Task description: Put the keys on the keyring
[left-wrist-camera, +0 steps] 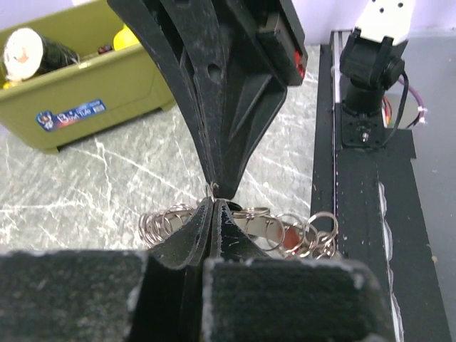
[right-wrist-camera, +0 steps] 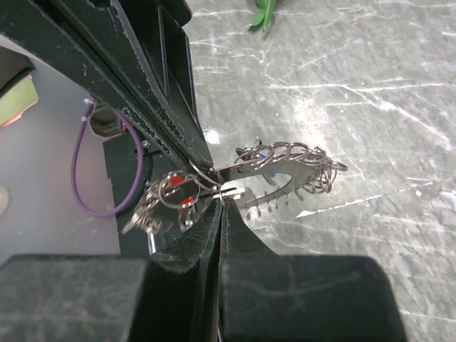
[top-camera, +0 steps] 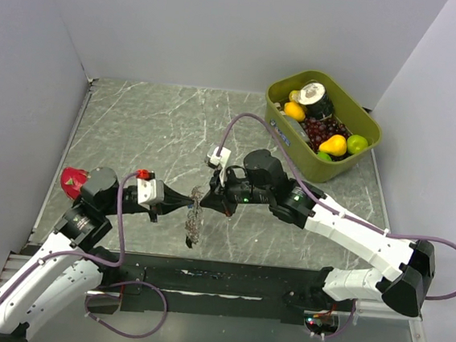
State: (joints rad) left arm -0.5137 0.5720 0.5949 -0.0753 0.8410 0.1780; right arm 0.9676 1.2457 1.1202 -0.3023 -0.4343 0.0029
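The keyring [top-camera: 195, 216] hangs between my two grippers above the table's near middle. It looks like a curved grey metal band strung with many small wire rings [right-wrist-camera: 285, 165]. Small red spots of a key head [right-wrist-camera: 187, 201] show among the rings at one end, and again in the left wrist view [left-wrist-camera: 288, 239]. A speck of blue [right-wrist-camera: 246, 149] shows near the band. What looks like a black key head shows at the low end of the rings. My left gripper [top-camera: 181, 199] is shut, pinching a thin wire ring at its tip [left-wrist-camera: 213, 203]. My right gripper [top-camera: 218, 194] is shut on the band's end [right-wrist-camera: 222, 203]. The two tips almost touch.
An olive bin [top-camera: 325, 168] holding toy fruit stands at the back right and also shows in the left wrist view [left-wrist-camera: 85, 92]. A red object [top-camera: 71, 180] sits by the left arm. A black strip [top-camera: 201, 278] runs along the near edge. A purple cable [right-wrist-camera: 82, 185] hangs near the grippers.
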